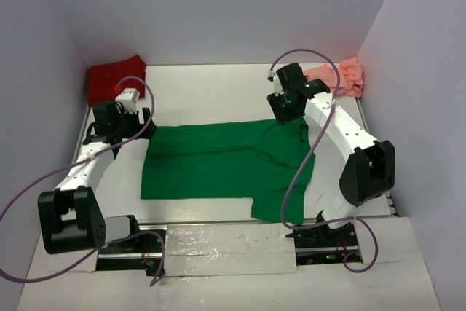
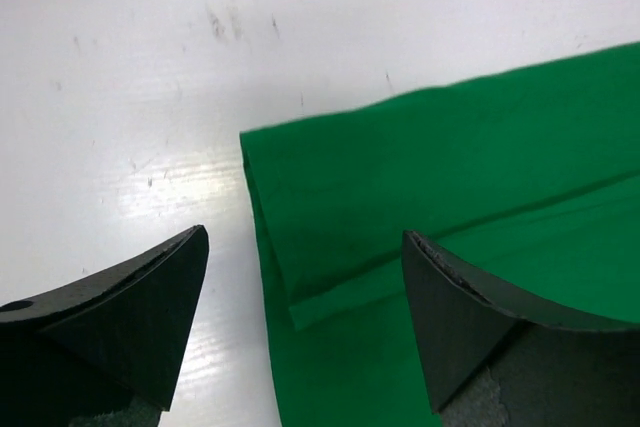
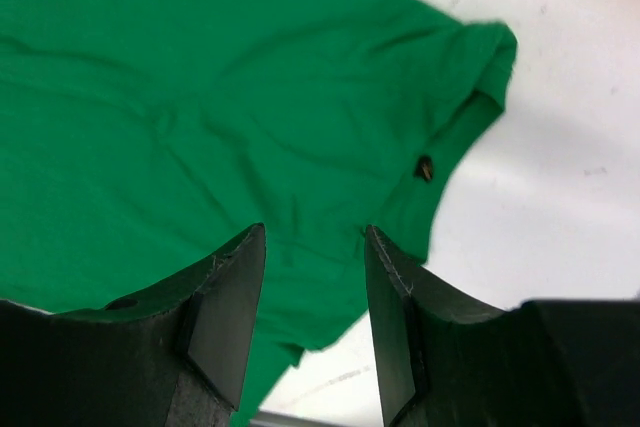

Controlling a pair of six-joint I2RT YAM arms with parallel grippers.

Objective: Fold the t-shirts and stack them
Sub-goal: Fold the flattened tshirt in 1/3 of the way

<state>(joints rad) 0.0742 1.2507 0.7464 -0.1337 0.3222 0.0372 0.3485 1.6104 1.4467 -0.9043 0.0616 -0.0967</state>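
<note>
A: You have the green t-shirt (image 1: 218, 162) lying across the middle of the table (image 1: 211, 85), part folded, with a flap trailing toward the near right. The dark red t-shirt (image 1: 115, 76) is folded in the far left corner. The salmon pink t-shirt (image 1: 342, 74) is crumpled in the far right corner. Both lie well apart from the green one.

B: Your left gripper (image 2: 305, 247) hangs over the green shirt's left edge, jaws spread wide and gripping nothing. Your right gripper (image 3: 315, 237) hangs over the collar end, jaws parted, with no cloth between them.

A: Watch that left edge. Two layers overlap there, and a shallow pinch would likely catch only the top one and pull the fold open. On the right, a grab near the collar could bunch the loose cloth and skew the fold.

B: The fabric is soft, matte knit, limp, with shallow ripples near the collar. A small dark label (image 3: 424, 168) sits inside the neckline. The table is white, smooth, slightly glossy and lightly scuffed, so cloth will probably slide if you drag it.
</note>
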